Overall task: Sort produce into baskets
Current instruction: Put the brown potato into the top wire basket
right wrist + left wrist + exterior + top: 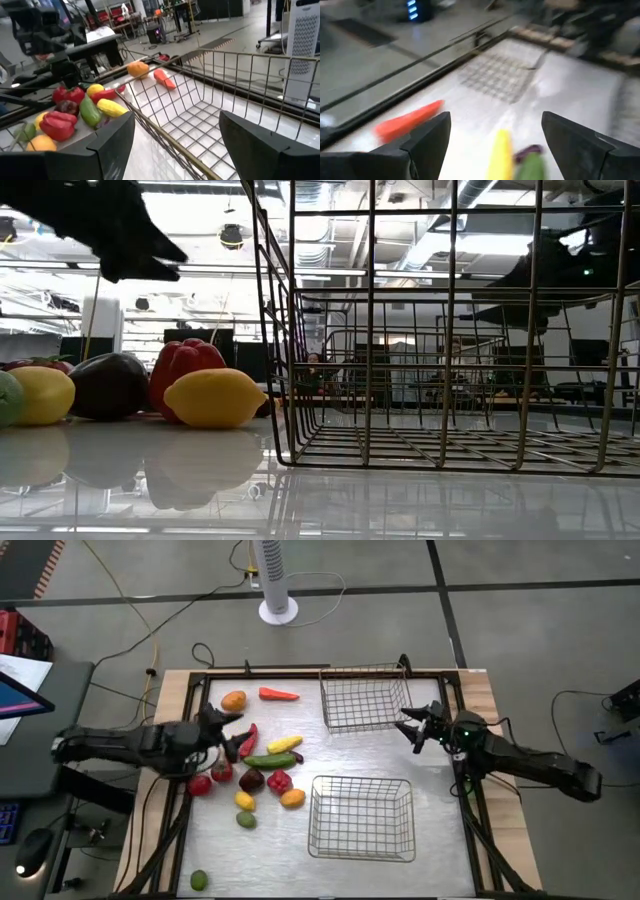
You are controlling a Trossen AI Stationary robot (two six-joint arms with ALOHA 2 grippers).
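Note:
The produce lies in a cluster at the table's left: an orange round piece (233,700), a carrot (278,694), a yellow long piece (284,744), a green cucumber (268,760), a red pepper (279,781), a dark maroon piece (251,780) and a lemon (215,397). A green piece (199,880) lies alone near the front left. One wire basket (365,695) stands at the far middle, the other (362,817) at the near middle. My left gripper (228,728) is open and empty above the cluster's far-left part; the left wrist view (495,117) shows the carrot (407,122) ahead. My right gripper (408,728) is open and empty by the far basket's right near corner (150,127).
A black frame (300,673) runs along the table's edges. A white fan base (278,610) and cables lie on the floor beyond the far edge. Bare table shows between the two baskets and at the near left.

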